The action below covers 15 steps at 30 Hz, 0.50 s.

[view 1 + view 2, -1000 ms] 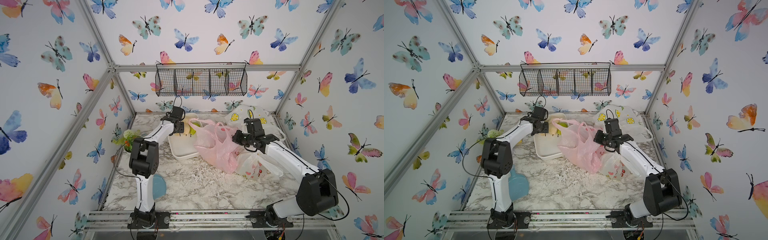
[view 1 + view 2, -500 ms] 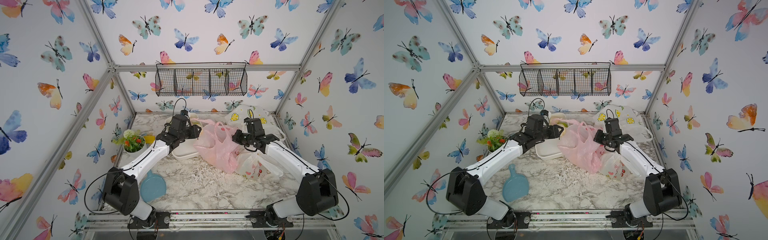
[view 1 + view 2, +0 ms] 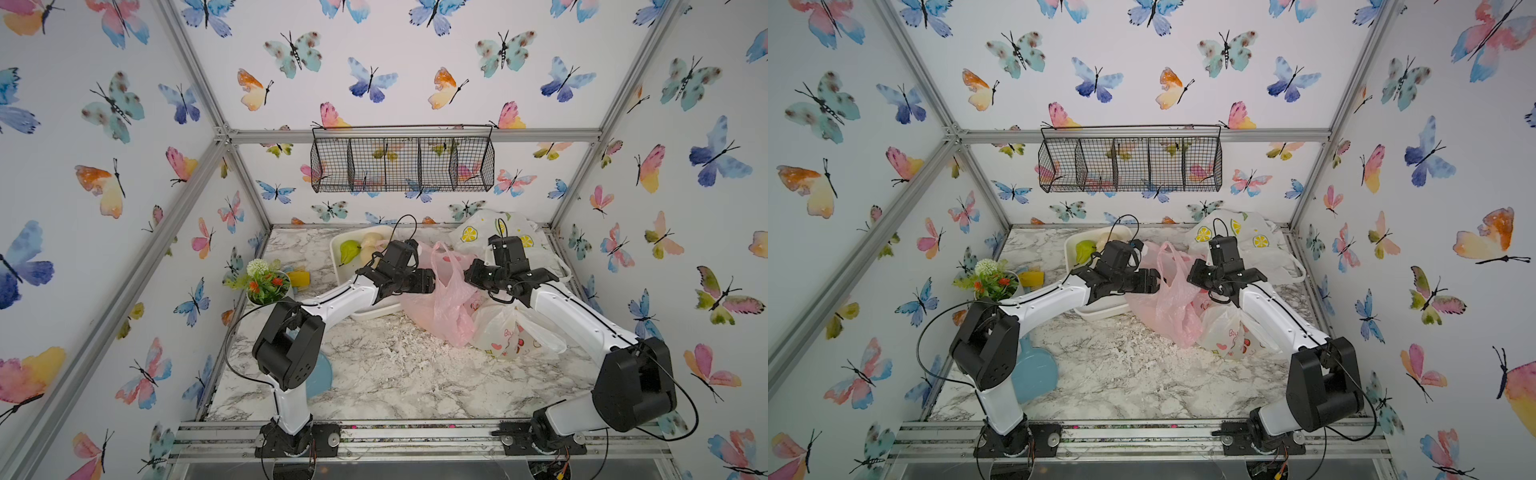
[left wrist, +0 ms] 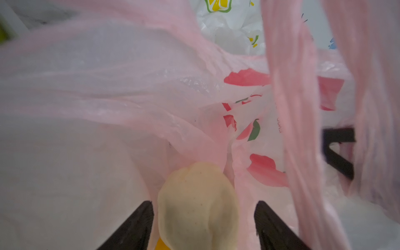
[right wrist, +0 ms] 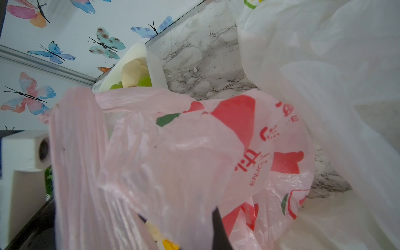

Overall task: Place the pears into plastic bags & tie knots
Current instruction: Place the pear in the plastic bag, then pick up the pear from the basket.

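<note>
The left hand (image 4: 204,203) is spread around a cream pear (image 4: 194,190) at the mouth of the pink bag (image 3: 440,299). The right hand (image 3: 471,274) pinches the bag's rim (thin, slippery film). If the rim sags, the pear could roll onto the surface (image 3: 395,365).

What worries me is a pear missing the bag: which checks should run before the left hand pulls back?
1. Right hand shut on the pink bag, lifting its handle: ok.
2. Left hand open: ok.
3. Cream pear free of both fingers: cannot tell.
4. Pear inside the bag's opening: cannot tell, folds hide it.
5. More pears waiting: ok, a green pear lies in the tray.
</note>
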Motion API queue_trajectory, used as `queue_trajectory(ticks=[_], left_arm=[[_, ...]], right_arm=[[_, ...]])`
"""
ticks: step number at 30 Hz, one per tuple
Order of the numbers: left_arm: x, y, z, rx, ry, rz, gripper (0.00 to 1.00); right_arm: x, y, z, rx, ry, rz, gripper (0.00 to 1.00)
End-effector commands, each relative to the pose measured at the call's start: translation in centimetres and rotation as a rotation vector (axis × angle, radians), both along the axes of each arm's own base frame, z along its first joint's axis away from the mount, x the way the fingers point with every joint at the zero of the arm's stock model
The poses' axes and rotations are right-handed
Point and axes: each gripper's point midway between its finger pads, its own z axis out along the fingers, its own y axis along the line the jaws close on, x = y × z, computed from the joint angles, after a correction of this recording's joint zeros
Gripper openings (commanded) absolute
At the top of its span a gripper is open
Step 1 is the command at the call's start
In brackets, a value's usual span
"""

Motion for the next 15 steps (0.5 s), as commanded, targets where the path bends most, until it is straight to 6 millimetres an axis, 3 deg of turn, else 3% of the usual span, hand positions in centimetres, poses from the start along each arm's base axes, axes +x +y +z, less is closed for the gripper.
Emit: queue_trajectory(ticks=[1,3,6,10,12,15], left_arm=[[-0.3,3.0,8.0,-0.075,-0.119,-0.006,0.78],[-0.7,5.5,9.7,-0.070,-0.150,0.012,0.78],[0.0,10.9,10.4,-0.036,-0.186,0.130,0.74],[3.1,18.7,7.2,0.110,-0.153,0.374,0.70],[4.7,20.3,5.0,0.221,-0.136,0.436,0.75],[7.2,20.4,2.1,0.305,-0.094,0.446,0.85]], right_arm=[[0.3,-0.5,0.5,-0.015,-0.017,-0.009,0.03],[0.3,-0.7,0.5,-0.016,-0.019,-0.012,0.02],[0.4,-0.7,0.4,-0.013,-0.018,-0.010,0.02],[0.4,-0.5,0.4,-0.005,-0.016,-0.008,0.03],[0.5,-0.4,0.4,0.004,-0.015,-0.004,0.03],[0.5,-0.3,0.6,0.010,-0.016,-0.001,0.02]])
